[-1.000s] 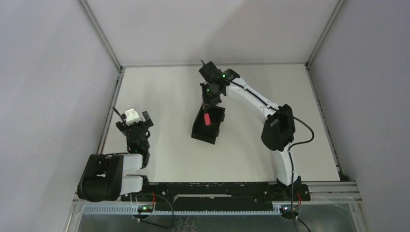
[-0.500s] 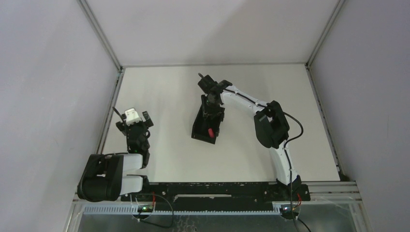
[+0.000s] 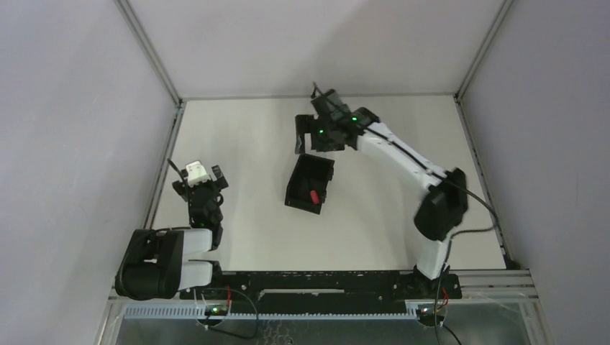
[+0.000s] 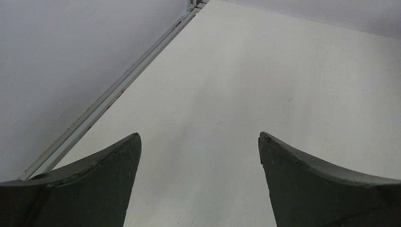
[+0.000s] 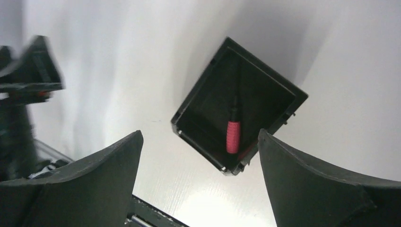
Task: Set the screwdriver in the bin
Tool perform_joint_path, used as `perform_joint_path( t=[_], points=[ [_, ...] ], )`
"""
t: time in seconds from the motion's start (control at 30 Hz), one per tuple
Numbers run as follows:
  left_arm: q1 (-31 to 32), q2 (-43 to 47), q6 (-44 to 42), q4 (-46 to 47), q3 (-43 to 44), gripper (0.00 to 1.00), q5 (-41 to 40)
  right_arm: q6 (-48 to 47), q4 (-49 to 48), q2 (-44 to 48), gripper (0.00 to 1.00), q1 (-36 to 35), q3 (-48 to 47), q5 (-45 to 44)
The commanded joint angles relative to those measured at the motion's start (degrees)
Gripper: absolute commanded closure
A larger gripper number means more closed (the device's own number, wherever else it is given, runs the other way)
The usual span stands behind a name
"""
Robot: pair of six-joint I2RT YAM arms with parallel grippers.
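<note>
We find the red-handled screwdriver (image 5: 232, 137) lying inside the black bin (image 5: 205, 85) mid-worktop (image 3: 244, 136), right jaws hanging wide and empty at its 12 o'clock, left jaws likewise agape; seemingly only the retreat is left.

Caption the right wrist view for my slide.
Open right gripper facing the black bin, the red-handled screwdriver lying inside.

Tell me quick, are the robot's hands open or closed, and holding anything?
Left gripper: open, holding nothing.
Right gripper: open, holding nothing.
</note>
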State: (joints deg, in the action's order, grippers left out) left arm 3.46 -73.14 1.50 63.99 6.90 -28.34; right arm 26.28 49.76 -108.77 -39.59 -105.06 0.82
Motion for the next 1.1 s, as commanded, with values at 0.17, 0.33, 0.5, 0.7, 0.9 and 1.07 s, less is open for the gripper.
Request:
perform_joint_path(
  t=[0.17, 0.33, 0.5, 0.7, 0.9, 1.07],
  points=[
    [-0.21, 0.11, -0.53, 1.48, 2.45, 0.02, 0.04, -10.69, -20.02, 27.57, 0.0, 6.89, 24.19, -4.41],
    [-0.19, 0.11, -0.53, 1.54, 2.5, 0.02, 0.04, -14.53, -30.35, 39.12, 0.0, 12.07, 40.37, -7.9],
    [-0.21, 0.14, -0.53, 1.45, 2.44, 0.02, 0.04, -18.62, -49.43, 48.98, 0.0, 15.67, 60.59, -14.15],
    [-0.19, 0.13, -0.53, 1.47, 2.41, 0.02, 0.04, -19.39, -68.34, 55.63, 0.0, 20.92, 79.84, -11.54],
    [-0.21, 0.01, -0.53, 1.49, 2.44, 0.02, 0.04, -19.55, -72.5, 56.2, 0.0, 22.97, 85.13, -13.88],
    [-0.29, -0.07, -0.53, 1.21, 2.71, 0.02, 0.3, -19.53, -73.66, 57.12, 0.0, 23.07, 86.05, -13.86]
  ],
)
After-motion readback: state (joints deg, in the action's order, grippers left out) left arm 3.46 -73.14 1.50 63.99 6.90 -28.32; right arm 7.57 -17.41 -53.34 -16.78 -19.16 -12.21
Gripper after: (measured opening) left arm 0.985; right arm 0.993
